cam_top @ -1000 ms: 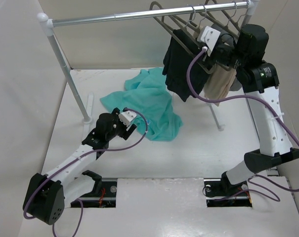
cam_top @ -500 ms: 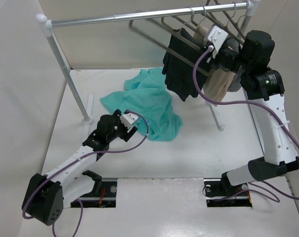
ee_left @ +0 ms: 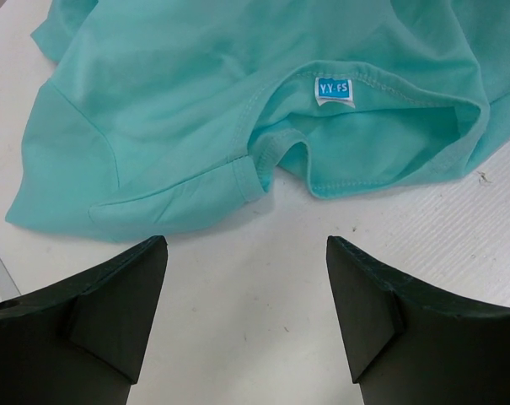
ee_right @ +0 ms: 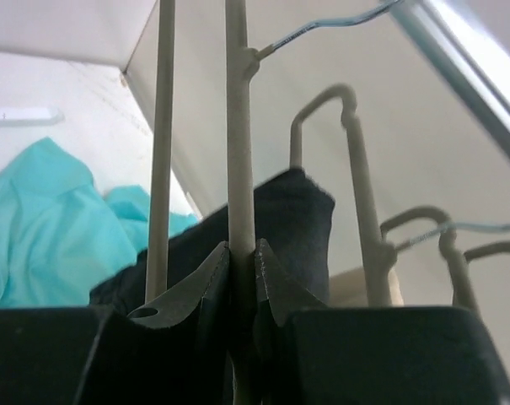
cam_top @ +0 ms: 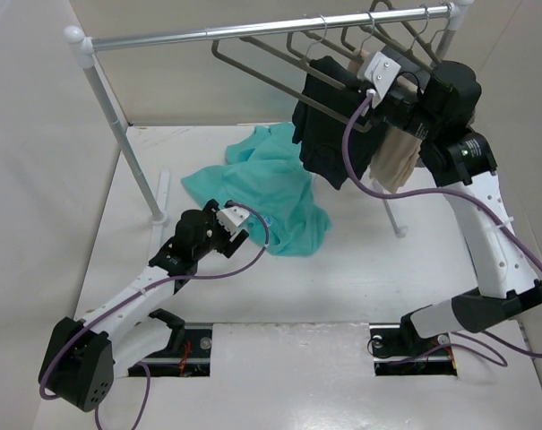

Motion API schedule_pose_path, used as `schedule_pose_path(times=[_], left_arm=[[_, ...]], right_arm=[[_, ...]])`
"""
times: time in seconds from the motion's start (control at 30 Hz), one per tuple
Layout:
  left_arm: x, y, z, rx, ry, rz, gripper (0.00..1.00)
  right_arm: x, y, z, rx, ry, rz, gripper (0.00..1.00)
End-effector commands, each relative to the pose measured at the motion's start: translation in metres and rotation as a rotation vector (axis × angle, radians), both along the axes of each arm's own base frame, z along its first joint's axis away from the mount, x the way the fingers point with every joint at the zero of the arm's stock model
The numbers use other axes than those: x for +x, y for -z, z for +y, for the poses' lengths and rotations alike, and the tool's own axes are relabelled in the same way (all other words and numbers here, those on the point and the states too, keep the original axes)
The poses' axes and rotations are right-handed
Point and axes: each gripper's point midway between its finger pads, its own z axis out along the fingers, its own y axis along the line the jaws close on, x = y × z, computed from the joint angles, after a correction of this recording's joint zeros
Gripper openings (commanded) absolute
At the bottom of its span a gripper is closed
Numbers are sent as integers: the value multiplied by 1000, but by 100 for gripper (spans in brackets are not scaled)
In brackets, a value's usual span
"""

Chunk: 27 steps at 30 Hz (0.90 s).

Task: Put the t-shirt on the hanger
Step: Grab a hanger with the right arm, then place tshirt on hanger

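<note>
The teal t-shirt (cam_top: 272,184) lies crumpled on the table, behind my left gripper (cam_top: 240,223). In the left wrist view the t-shirt (ee_left: 195,110) shows its neck opening and a small blue label (ee_left: 333,89). The left gripper (ee_left: 246,253) is open and empty, over bare table just short of the collar. My right gripper (cam_top: 369,94) is up at the rail, shut on the bar of an empty grey hanger (cam_top: 253,70) that sticks out to the left. In the right wrist view the jaws (ee_right: 241,249) pinch that hanger bar (ee_right: 239,126).
A metal rail (cam_top: 208,36) spans the back on posts (cam_top: 118,125). A black garment (cam_top: 327,125) and a beige garment (cam_top: 396,161) hang on the right, with several empty hangers (cam_top: 405,36). A second rack leg (cam_top: 391,215) stands right of the t-shirt.
The right gripper has swung the held hanger, so its free end now reaches further left under the rail. The left gripper has shifted only slightly by the collar.
</note>
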Motion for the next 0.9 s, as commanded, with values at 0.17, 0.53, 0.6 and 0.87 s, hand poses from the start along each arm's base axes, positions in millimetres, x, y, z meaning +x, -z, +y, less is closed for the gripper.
schedule_pose_path(times=[0.17, 0.53, 0.6, 0.87], left_arm=[[10, -22, -1, -30, -21, -79, 73], [3, -24, -8, -49, 20, -84, 72], [-1, -24, -8, -55, 30, -86, 72], [2, -8, -1, -82, -81, -8, 54]], right_arm=[[-37, -73, 9, 81, -25, -279, 0], [-43, 6, 31, -89, -48, -218, 0], [-50, 35, 34, -104, -65, -188, 0], [-43, 127, 28, -212, -3, -18, 0]])
